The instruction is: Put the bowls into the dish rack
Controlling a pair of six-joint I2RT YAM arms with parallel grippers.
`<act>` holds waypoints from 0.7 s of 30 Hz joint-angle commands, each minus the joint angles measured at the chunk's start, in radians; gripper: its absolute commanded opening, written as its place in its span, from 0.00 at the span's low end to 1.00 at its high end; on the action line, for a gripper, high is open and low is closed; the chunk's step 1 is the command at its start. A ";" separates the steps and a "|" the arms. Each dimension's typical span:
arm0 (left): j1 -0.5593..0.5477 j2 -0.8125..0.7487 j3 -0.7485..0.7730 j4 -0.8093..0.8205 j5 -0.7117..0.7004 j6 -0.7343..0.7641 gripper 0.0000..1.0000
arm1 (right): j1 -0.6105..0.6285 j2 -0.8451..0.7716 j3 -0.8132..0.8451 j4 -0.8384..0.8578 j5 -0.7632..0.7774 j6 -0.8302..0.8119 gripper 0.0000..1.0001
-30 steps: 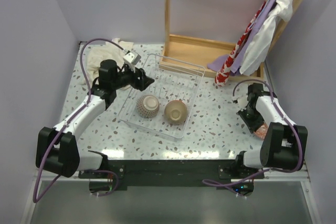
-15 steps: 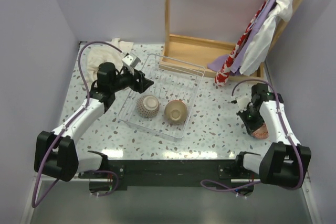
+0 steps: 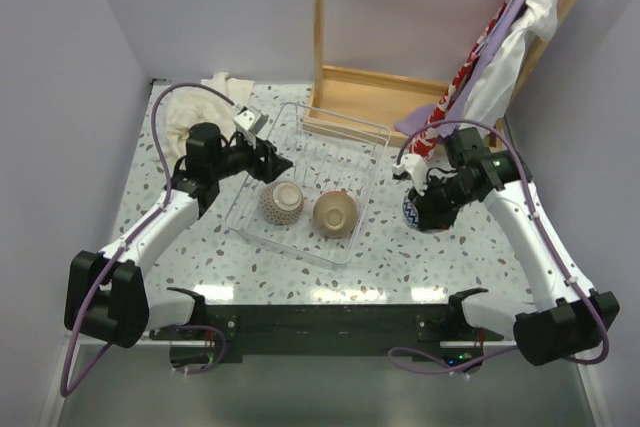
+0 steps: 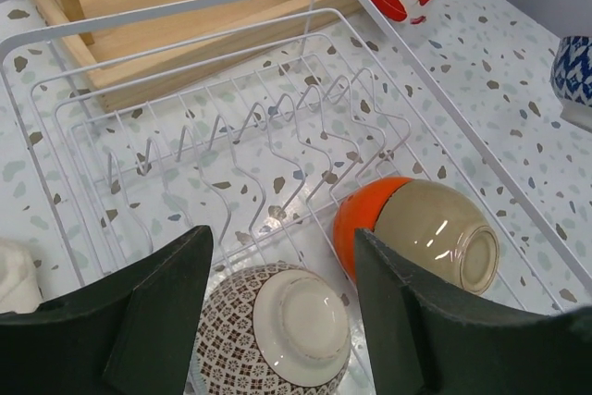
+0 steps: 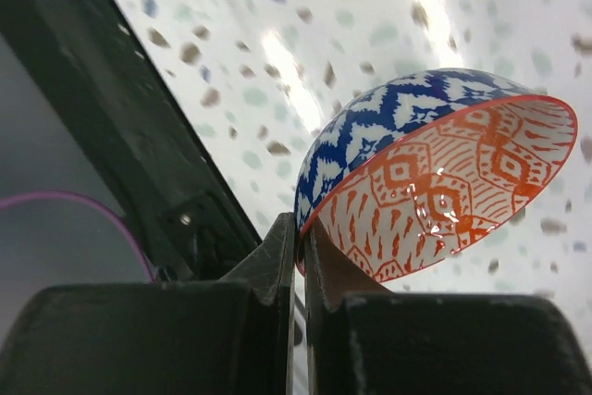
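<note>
Far back on the white speckled desk point(image 3: 400, 247): a flat wooden tray frame point(image 3: 390, 97), with red, white and purple cloths point(image 3: 480, 67) hanging over its right end. In the far left corner: a crumpled cream cloth point(image 3: 190, 112). In the middle, just in front of the wooden frame: the big see-through wire dish rack point(image 3: 368, 202) point(image 4: 185, 2). Inside its near end, side by side: a round brown-patterned bowl point(image 3: 282, 202) point(image 4: 277, 326), bottom up, and a shiny orange bowl with a tan outside point(image 3: 335, 213) point(image 4: 421, 228), tilted, also bottom up. Just right of the rack, outside it: a tilted blue-and-white patterned bowl point(image 3: 415, 213) point(image 5: 435, 173) point(image 4: 573, 71), orange pattern inside. Pinched at its rim by the right hand point(image 3: 428, 197) point(image 5: 301, 247), pressed tight on it, arm bent in from the right. Over the rack's left side: the left hand point(image 3: 275, 159) point(image 4: 282, 247), fingers spread wide, holding nothing, pointing almost level toward the two bowls.
</note>
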 commanded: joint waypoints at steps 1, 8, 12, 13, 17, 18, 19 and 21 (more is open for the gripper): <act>0.006 -0.005 0.057 -0.047 0.006 0.078 0.65 | 0.094 0.067 0.126 -0.051 -0.265 0.061 0.00; 0.009 0.002 0.103 -0.208 0.052 0.198 0.00 | 0.237 0.184 0.236 0.070 -0.521 0.153 0.00; 0.012 0.009 0.143 -0.329 0.078 0.280 0.00 | 0.281 0.259 0.275 0.211 -0.670 0.260 0.00; 0.012 0.017 0.173 -0.361 0.090 0.296 0.00 | 0.294 0.274 0.276 0.248 -0.692 0.282 0.00; 0.035 0.037 0.221 -0.475 0.095 0.343 0.00 | 0.326 0.363 0.276 0.451 -0.805 0.410 0.00; 0.041 0.037 0.226 -0.480 0.095 0.339 0.00 | 0.344 0.415 0.278 0.492 -0.848 0.429 0.00; 0.050 0.035 0.241 -0.488 0.093 0.339 0.00 | 0.355 0.438 0.284 0.498 -0.865 0.423 0.00; 0.058 0.035 0.261 -0.517 0.086 0.355 0.00 | 0.375 0.487 0.301 0.499 -0.894 0.396 0.00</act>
